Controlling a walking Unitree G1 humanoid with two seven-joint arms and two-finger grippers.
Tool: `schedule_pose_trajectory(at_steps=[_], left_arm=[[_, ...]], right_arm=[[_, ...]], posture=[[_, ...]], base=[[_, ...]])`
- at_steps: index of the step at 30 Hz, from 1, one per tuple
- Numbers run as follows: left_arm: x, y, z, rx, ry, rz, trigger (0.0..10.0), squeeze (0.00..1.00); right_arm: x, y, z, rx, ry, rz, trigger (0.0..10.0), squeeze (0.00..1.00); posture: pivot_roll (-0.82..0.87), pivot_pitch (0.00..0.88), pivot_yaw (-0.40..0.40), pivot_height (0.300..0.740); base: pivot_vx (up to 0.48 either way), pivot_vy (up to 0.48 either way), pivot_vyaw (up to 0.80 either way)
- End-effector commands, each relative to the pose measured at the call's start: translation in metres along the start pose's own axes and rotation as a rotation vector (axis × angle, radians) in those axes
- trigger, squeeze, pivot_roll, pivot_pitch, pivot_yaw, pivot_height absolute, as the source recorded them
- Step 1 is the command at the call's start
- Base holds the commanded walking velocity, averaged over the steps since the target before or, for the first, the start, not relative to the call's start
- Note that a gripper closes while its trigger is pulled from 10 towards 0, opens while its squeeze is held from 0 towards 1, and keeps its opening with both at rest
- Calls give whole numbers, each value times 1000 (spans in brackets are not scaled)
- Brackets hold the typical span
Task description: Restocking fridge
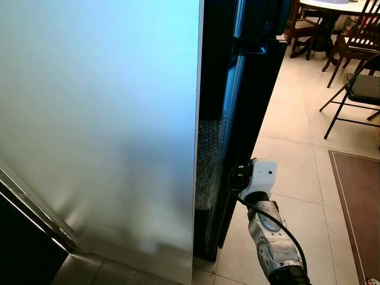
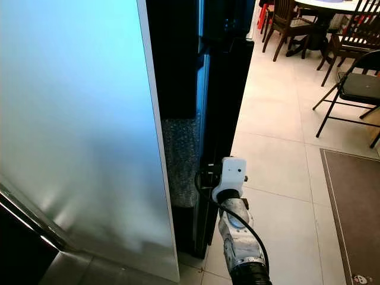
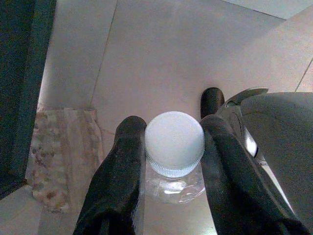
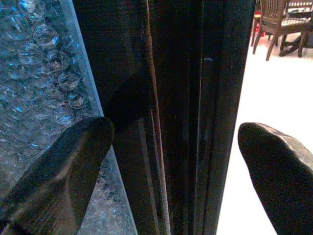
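- I'm looking at a home, in the kitchen and dining part of it.
- A tall fridge (image 2: 89, 136) with a pale frosted door fills my near left, its dark edge beside it.
- Cream floor tiles (image 2: 279, 124) run to the far right.
- At the far right stand a dining table (image 2: 332, 6), wooden chairs (image 2: 282, 24) and a black folding chair (image 2: 356, 89).
- A brown rug (image 2: 353, 214) lies near right.

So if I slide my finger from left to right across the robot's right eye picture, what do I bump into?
Big pale fridge door → bubble wrap → dark door edge → right hand at that edge → floor tiles → folding chair
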State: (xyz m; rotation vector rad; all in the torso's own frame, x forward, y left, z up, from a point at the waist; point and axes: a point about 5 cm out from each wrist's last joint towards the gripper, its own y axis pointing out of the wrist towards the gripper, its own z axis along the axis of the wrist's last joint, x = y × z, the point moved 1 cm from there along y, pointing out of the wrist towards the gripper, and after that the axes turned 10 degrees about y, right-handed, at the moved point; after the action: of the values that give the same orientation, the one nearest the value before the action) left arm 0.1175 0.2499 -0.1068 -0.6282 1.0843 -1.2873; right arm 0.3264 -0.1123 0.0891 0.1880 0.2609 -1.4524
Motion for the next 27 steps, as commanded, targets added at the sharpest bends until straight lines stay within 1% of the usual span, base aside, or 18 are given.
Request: schedule_pose_trajectory(at_steps=[1, 7, 9, 16, 21, 22, 27], left_arm=[[1, 0, -3, -9, 4, -4, 10000, 0], [1, 0, -3, -9, -1, -4, 10000, 0], [1, 0, -3, -9, -1, -4, 10000, 0], [1, 0, -3, -9, 1, -3, 10000, 0], [1, -1, -3, -9, 4, -3, 10000, 0], [1, -1, -3, -9, 4, -4, 10000, 0], [0, -1, -3, -9, 6, -5, 10000, 0]], right_arm=[[-6, 5, 0, -18, -13, 34, 10000, 0], [-9, 5, -3, -41, -18, 60, 10000, 0], [-11, 2, -7, -55, -23, 70, 10000, 0], [-9, 1, -7, -50, -22, 52, 10000, 0], [-4, 3, -1, -23, -38, 29, 10000, 0], [0, 1, -1, -22, -53, 23, 10000, 0], [9, -2, -3, -27, -61, -3, 10000, 0]], posture=[[30, 0, 0, 740], [31, 0, -1, 740], [31, 0, -1, 740], [29, 0, 1, 740], [29, 0, 2, 740], [29, 0, 1, 740], [27, 0, 2, 740]], base=[[0, 0, 0], [0, 0, 0], [0, 0, 0], [0, 0, 0], [0, 0, 0], [0, 0, 0], [0, 0, 0]])
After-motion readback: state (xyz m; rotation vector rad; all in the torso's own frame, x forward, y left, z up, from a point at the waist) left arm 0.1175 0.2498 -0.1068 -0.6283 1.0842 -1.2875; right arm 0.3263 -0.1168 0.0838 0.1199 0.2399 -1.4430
